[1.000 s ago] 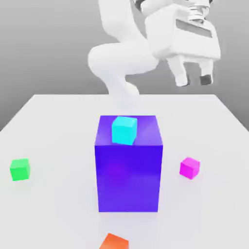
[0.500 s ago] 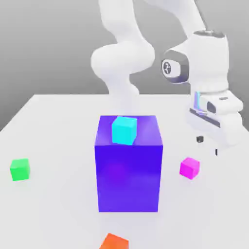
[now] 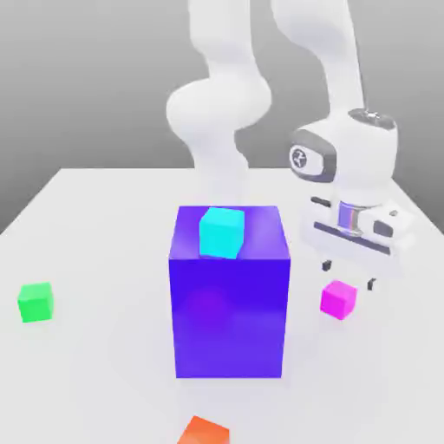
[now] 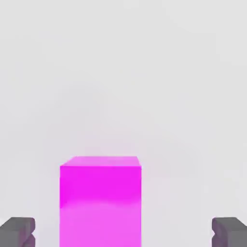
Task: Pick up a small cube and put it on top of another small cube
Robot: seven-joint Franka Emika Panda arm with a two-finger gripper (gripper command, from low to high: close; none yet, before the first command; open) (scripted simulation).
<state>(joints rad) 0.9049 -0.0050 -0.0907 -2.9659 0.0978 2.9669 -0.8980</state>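
At right of centre in the exterior view, the white two-fingered gripper (image 3: 349, 275) hangs above the bench (image 3: 113, 234), pointing down, its dark-tipped fingers apart with nothing clamped between them. Small bright magenta cube (image 3: 338, 299): on the pale bench, right of centre and below mid-height of the frame, close beneath the gripper; turned so that a vertical edge faces the camera. In the hand view the same magenta cube (image 4: 100, 207) lies between the two dark fingertips (image 4: 17, 232), nearer to one than the other, with pale surface around it. Small bright green cube (image 3: 36, 303): on the bench at the far left of the exterior view, slightly below mid-height, well apart from the magenta one. Large blue-violet block (image 3: 229, 314): upright, centre of frame, between the green and magenta cubes. Small cyan cube (image 3: 222, 232): resting on top of the block, near the middle of the frame. Orange cube (image 3: 205, 432): bottom edge of the frame, left of centre, partly cut off. White robot arm (image 3: 221, 108): behind the block, upper part of frame.
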